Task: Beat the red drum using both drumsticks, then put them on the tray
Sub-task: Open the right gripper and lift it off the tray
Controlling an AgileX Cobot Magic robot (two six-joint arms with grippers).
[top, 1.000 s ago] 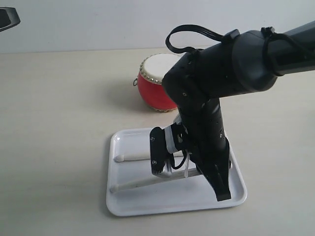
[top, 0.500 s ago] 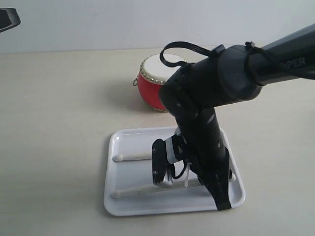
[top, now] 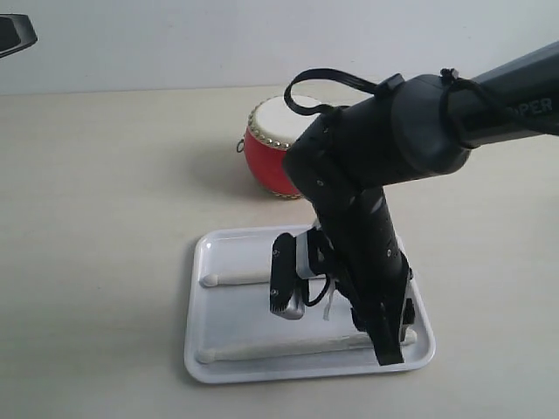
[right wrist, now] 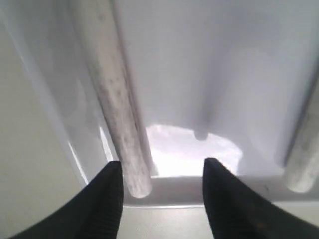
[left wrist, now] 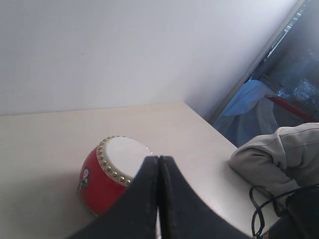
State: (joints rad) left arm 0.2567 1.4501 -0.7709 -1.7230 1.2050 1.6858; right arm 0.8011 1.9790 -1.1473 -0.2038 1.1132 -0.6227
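Note:
The red drum (top: 269, 164) stands on the table behind the white tray (top: 203, 262). Both drumsticks lie in the tray: one (top: 234, 279) at the back left, the other (top: 279, 346) flat along the front rim. My right gripper (top: 395, 340) points down over the tray's front right corner, open and holding nothing. In the right wrist view its fingertips (right wrist: 162, 167) straddle the rim, the end of one drumstick (right wrist: 117, 99) beside one finger, the other drumstick (right wrist: 303, 167) off to the side. My left gripper (left wrist: 158, 159) is shut and empty, with the drum (left wrist: 107, 172) beyond it.
The right arm's black bulk (top: 393, 148) hangs over the tray and hides part of the drum. A grey garment (left wrist: 279, 154) lies past the table's right edge, and a black cable is on the right arm. A dark part (top: 13, 33) shows at the exterior view's top left.
The right gripper has opened and let go of its drumstick, which went from propped at a slant to lying flat along the tray's front rim. The left gripper stays shut.

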